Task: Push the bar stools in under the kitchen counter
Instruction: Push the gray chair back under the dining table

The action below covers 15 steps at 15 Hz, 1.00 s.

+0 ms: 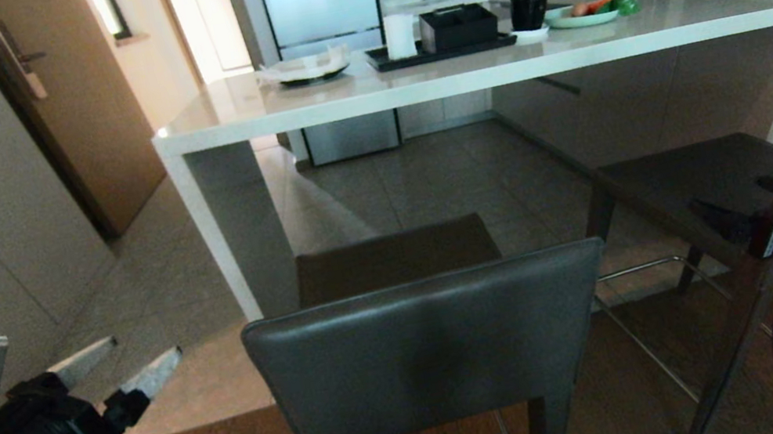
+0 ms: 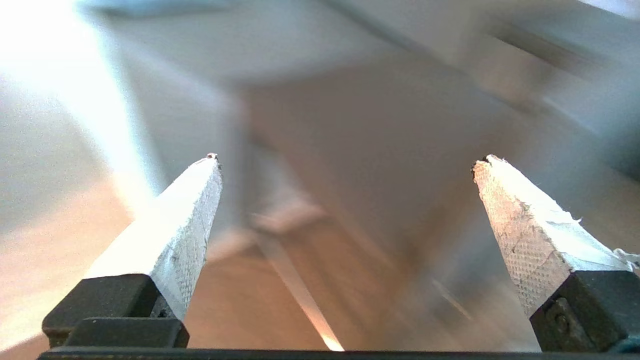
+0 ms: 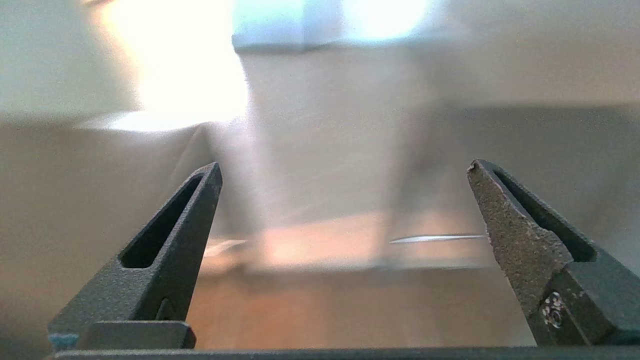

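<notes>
Near bar stool (image 1: 431, 344), lower centre, backrest crosswise; left gripper (image 1: 130, 364), fingers spread, lower left, apart; right gripper (image 3: 345, 167) spread.

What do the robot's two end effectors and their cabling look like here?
The left end effector has black hardware, tapered fingers wrapped in white textured tape, a grey labelled box and a looping black cable. The right end effector has bare, dark, slotted fingers.

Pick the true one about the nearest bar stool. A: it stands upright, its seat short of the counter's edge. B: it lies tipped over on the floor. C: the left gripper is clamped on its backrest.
A: the stool stands upright before the counter, with the left gripper open and apart from it.
</notes>
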### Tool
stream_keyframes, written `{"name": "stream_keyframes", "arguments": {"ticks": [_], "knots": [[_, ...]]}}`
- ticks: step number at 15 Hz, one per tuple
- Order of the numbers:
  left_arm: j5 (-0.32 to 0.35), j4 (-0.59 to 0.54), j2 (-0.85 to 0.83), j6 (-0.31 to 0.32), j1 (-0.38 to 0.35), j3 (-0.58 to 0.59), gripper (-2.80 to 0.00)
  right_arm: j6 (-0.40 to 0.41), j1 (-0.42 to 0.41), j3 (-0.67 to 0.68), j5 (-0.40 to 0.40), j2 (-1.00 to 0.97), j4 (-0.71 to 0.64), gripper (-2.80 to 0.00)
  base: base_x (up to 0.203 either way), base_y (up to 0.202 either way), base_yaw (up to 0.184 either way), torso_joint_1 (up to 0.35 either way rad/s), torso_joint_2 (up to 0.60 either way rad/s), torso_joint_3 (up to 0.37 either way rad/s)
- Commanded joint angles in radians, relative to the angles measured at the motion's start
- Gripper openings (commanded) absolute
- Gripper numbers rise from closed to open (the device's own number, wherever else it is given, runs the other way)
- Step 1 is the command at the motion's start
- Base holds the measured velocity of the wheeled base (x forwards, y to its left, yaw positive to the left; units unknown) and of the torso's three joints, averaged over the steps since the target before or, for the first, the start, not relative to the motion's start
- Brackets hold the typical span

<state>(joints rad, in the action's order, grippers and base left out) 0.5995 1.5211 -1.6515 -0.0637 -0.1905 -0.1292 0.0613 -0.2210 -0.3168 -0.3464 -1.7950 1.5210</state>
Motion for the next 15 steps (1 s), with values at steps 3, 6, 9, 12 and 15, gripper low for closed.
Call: {"name": "stream_keyframes", "arguments": {"ticks": [3, 6, 9, 12, 15], "knots": [[-0.61, 0.009, 0.003, -0.045, 0.115, -0.131, 0.0, 0.018, 0.071, -0.013, 0.18, 0.221, -0.077, 0.0, 0.0, 0.0, 0.0, 0.0, 0.0, 0.0], [-0.618, -0.044, 0.181, -0.05, 0.174, -0.111, 0.0, -0.024, 0.146, -0.03, 0.239, 0.424, -0.26, 0.0, 0.0, 0.0, 0.0, 0.0, 0.0, 0.0], [-0.614, -0.336, 0.454, -0.051, 0.193, -0.165, 0.0, -0.094, 0.196, -0.103, 0.251, 0.646, -0.558, 0.0, 0.0, 0.0, 0.0, 0.0, 0.0, 0.0], [-0.607, -0.819, 0.756, -0.051, 0.22, -0.324, 0.0, -0.117, 0.242, -0.162, 0.216, 0.872, -0.837, 0.0, 0.0, 0.0, 0.0, 0.0, 0.0, 0.0], [-0.585, -1.113, 0.992, -0.047, 0.256, -0.406, 0.0, -0.123, 0.267, -0.178, 0.147, 1.089, -1.059, 0.0, 0.0, 0.0, 0.0, 0.0, 0.0, 0.0]]}}
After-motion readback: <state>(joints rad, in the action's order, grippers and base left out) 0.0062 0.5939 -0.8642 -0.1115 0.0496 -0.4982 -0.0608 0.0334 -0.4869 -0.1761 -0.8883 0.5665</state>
